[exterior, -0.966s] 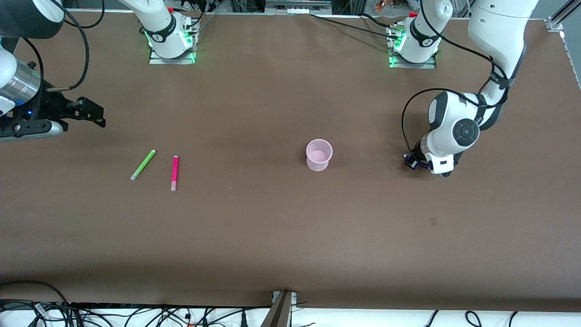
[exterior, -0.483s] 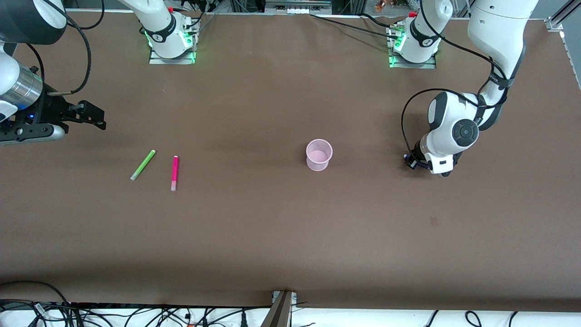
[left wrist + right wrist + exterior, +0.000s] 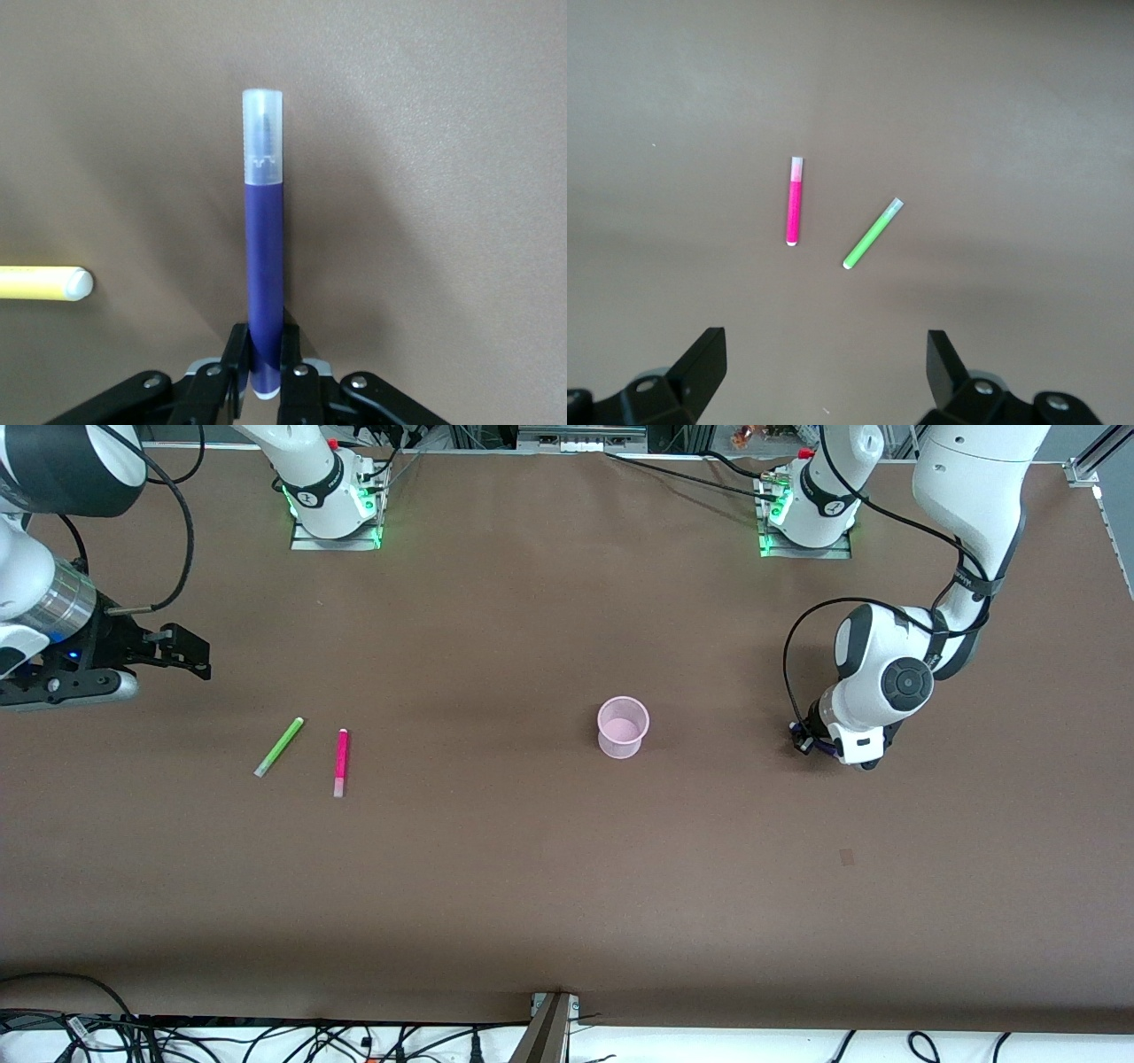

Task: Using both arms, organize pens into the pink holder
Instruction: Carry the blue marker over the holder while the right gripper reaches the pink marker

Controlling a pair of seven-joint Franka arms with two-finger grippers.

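At the left arm's end of the bench, the left gripper (image 3: 260, 359) has its jaws clenched low on the slim dark purple plastic pen (image 3: 263, 257), light, stiff and likely slippery, while the right gripper (image 3: 824, 367), jaws released, hangs high above the table.

Table (image 3: 496, 850): brown. Holder (image 3: 623, 727): pale pink. Pens: lime green (image 3: 280, 746), magenta (image 3: 341, 761), yellow (image 3: 44, 283), dark purple (image 3: 264, 274); caps pale.

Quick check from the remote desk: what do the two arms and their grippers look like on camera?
Both arms are glossy white with dark grey joint bands and looping black cables. Green lights glow at both bases. The right arm's wrist has a silver metal ring and a small blue light. The right gripper is black, with blocky jaws. The left gripper is also black, with silver screws.
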